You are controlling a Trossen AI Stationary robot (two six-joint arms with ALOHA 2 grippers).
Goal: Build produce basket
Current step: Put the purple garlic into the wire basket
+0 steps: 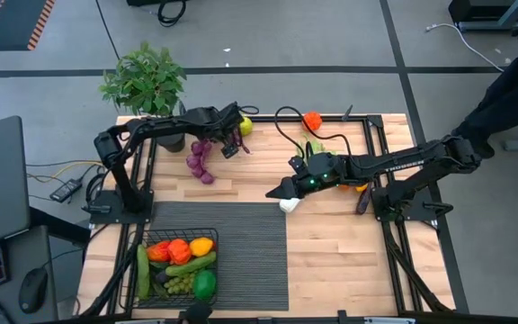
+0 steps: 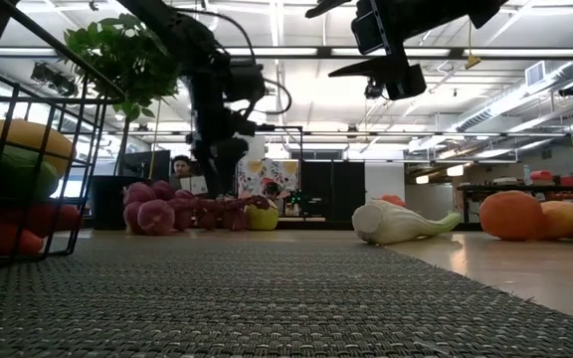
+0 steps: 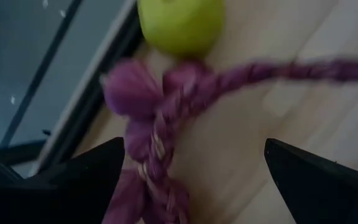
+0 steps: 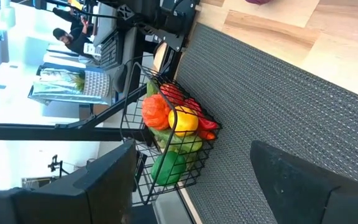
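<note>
Left gripper (image 1: 232, 135): upper middle of the high view, over the stem end of the purple onions (image 1: 200, 159); fingers spread, the wrist view shows the onions' rope stem running up between them, nothing pinched.
Right gripper (image 1: 281, 191): centre of the high view, above the leek (image 1: 290, 204) at the mat's upper right corner; fingers spread wide in its wrist view, holding nothing.
Basket (image 1: 149, 238): lower left of the high view, on the mat's (image 1: 241, 252) left end.
In the basket: a cucumber (image 1: 142, 270) along the left wall, red peppers (image 1: 171, 251), a yellow pepper (image 1: 201, 245), another cucumber (image 1: 192, 265), green grapes (image 1: 181, 284) and a green piece at the lower right that I cannot name.
Purple onions: on the bare table (image 1: 349, 243), just above the mat's upper edge, cluster to the lower left of the left gripper.
Apple (image 1: 245, 125): green, just right of the left gripper, near the table's top edge.
Leek: white end touching the mat's corner; in the low view it lies flat, centre right.
Orange (image 1: 312, 120): top of the table, right of centre, well apart from the basket.
Other produce: an orange-yellow piece half hidden under the right arm, mid right.
Plant (image 1: 146, 83): upper left, at the table's far corner.
</note>
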